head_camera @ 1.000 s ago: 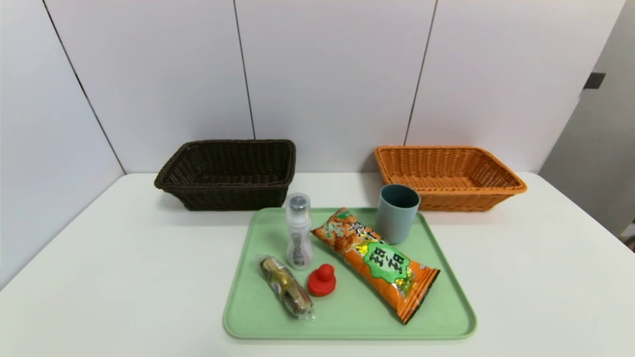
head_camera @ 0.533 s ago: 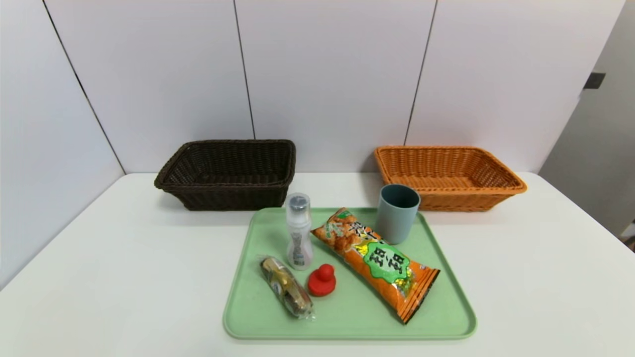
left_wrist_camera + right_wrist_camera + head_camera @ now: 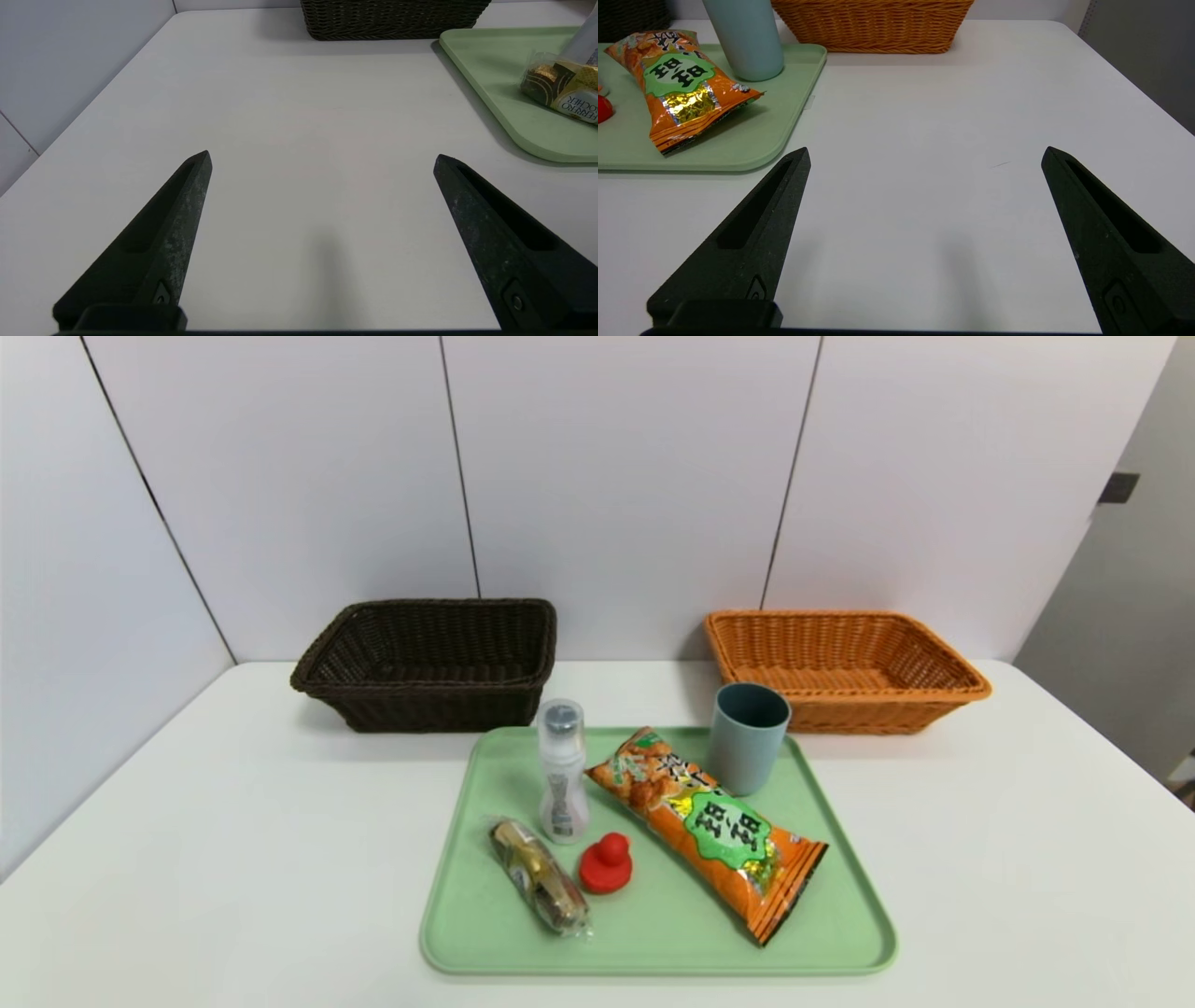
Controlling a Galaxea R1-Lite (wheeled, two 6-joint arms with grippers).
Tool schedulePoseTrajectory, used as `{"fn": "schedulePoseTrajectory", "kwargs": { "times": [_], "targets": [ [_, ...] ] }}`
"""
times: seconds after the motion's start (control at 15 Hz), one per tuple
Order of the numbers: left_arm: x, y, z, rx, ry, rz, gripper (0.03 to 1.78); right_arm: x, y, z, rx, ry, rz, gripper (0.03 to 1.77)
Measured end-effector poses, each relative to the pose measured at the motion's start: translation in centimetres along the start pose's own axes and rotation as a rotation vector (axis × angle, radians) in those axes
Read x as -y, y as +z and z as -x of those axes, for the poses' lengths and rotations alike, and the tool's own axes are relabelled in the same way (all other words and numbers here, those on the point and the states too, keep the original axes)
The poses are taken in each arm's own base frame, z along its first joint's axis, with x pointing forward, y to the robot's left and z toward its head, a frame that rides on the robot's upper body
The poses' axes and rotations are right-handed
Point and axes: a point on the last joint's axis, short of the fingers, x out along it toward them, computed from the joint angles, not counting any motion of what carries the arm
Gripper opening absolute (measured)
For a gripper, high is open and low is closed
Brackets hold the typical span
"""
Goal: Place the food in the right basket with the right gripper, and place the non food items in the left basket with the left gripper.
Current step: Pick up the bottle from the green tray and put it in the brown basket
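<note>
Two grippers — the left (image 3: 323, 153) and the right (image 3: 928, 148) — hung over the table's near left and near right, fingers apart. The snack bag (image 3: 714, 831), bar (image 3: 540, 875), bottle (image 3: 563, 775), toy (image 3: 607, 864) and cup (image 3: 745, 747) lay or stood on the tray (image 3: 672, 947).

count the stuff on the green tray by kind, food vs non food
Food: 2 (orange snack bag, clear-wrapped bar)
Non-food: 3 (bottle with grey cap, red toy, blue-grey cup)
Total: 5
</note>
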Motion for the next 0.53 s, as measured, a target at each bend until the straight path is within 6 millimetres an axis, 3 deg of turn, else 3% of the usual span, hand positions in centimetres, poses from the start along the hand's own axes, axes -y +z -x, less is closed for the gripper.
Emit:
{"fn": "schedulePoseTrajectory", "kwargs": {
  "times": [0.53],
  "targets": [
    [0.01, 0.0, 0.0, 0.0, -0.004, -0.011, 1.69, 0.0, 0.0, 0.0, 0.0, 0.0, -0.005, 1.71]
  ]
}}
